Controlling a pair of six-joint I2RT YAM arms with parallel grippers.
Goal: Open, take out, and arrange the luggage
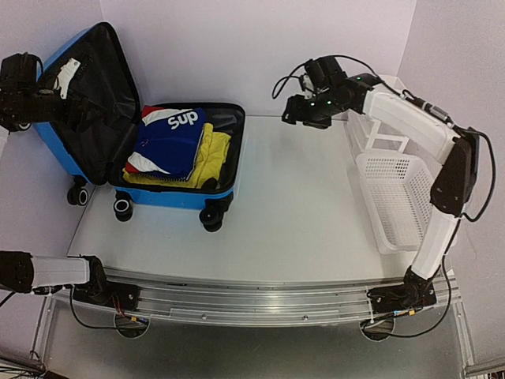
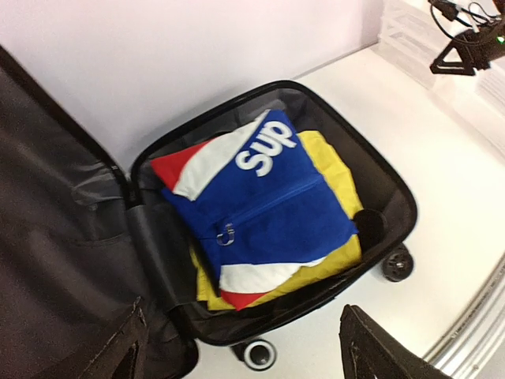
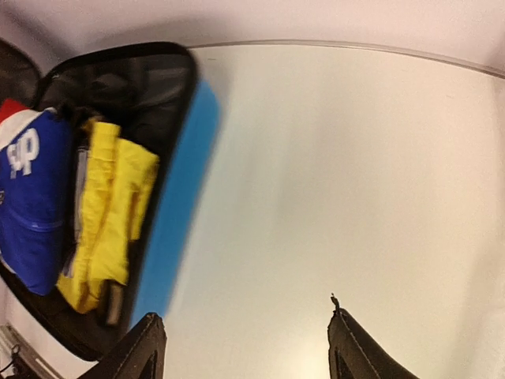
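The blue suitcase lies open at the back left of the table, its black-lined lid leaning back against the wall. In its base lie a blue, red and white "Sup" garment on a yellow garment; both also show in the left wrist view, the blue one over the yellow one. My left gripper hangs high over the lid, open and empty. My right gripper hovers over the table right of the suitcase, open and empty.
A white slatted basket stands at the right edge of the table. A white compartment organiser sits behind it in the back right corner. Walls close in the back and both sides.
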